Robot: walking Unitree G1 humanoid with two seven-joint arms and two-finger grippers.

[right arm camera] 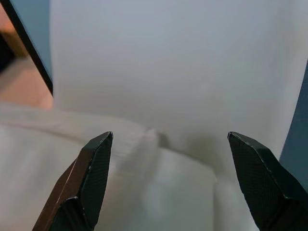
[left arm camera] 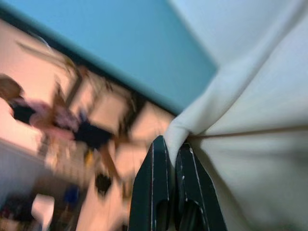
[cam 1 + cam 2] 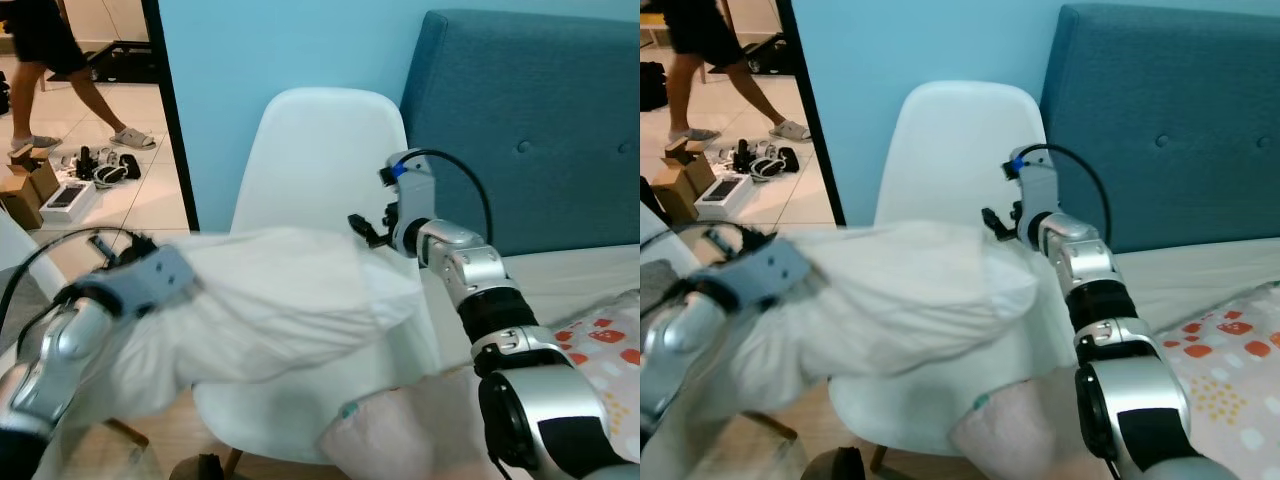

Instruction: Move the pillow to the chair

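The white pillow (image 3: 270,310) hangs from the left gripper over the seat of the white chair (image 3: 325,150) at the centre of the frame, extending toward the lower left. The left gripper (image 2: 172,156) has its jaws pinched on a fold of pillow fabric. The right gripper (image 1: 171,180) hovers at the chair back, jaws spread wide, above the pillow's right end.

A white chair (image 3: 330,150) has the white pillow (image 3: 290,300) held above its seat; beside it, a bed (image 3: 580,270) holds a patterned blanket (image 3: 605,350)
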